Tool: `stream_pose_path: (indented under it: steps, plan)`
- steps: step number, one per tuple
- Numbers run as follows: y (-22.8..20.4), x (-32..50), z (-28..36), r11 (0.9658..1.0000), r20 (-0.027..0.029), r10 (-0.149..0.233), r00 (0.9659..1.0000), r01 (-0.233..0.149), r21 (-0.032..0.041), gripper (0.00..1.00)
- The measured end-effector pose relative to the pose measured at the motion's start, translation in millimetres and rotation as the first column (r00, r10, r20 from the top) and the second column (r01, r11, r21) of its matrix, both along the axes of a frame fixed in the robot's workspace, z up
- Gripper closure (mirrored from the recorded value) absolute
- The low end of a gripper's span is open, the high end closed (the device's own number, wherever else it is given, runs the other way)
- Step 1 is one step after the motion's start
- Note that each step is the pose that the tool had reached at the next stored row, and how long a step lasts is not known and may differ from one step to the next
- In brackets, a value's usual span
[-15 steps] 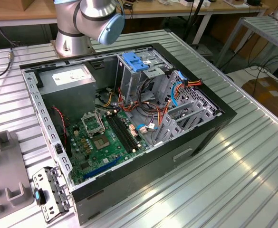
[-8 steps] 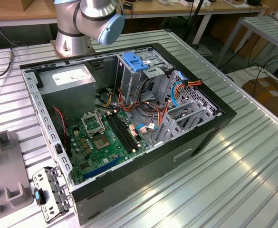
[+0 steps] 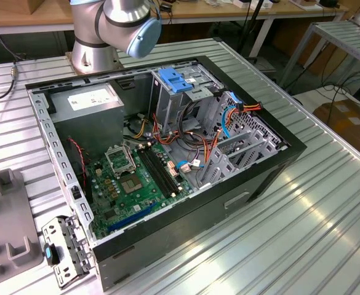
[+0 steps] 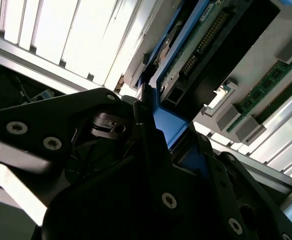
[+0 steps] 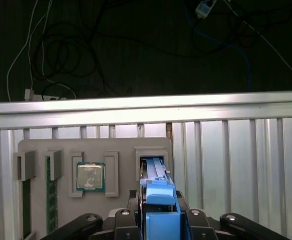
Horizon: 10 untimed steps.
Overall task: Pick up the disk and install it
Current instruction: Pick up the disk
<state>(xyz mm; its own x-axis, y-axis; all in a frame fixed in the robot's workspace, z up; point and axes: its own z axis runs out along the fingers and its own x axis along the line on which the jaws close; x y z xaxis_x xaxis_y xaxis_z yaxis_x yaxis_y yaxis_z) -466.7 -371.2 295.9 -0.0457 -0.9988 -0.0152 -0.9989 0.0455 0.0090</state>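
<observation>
Gleaming ribbed metal table [image 5: 235, 150], dark cable-strewn floor [image 5: 111, 50] beyond; disk [image 5: 159, 195] seemingly in claw [image 5: 158, 217].

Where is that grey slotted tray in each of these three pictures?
Exterior view: grey tray at the exterior view's left edge, beside the computer case.
First wrist view: tray holds the disk, which the gripper clamps.
Second wrist view: tray beside the disk.
Shared landmark: the ribbed metal table.

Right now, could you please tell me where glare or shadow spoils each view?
Exterior view: glare streaks the slatted metal table beside the computer case. Second wrist view: the table burns out white, the gripper sits in shadow. First wrist view: dark floor, bright table edge, the disk clearly lit.
</observation>
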Motion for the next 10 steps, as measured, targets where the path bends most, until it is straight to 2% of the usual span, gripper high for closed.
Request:
stream_pose_path:
  steps: [10]
  plan:
    - [0.1, 0.0, 5.1, 1.0, 0.0001, 0.0, 1.0, 0.0, -0.004, 0.63]
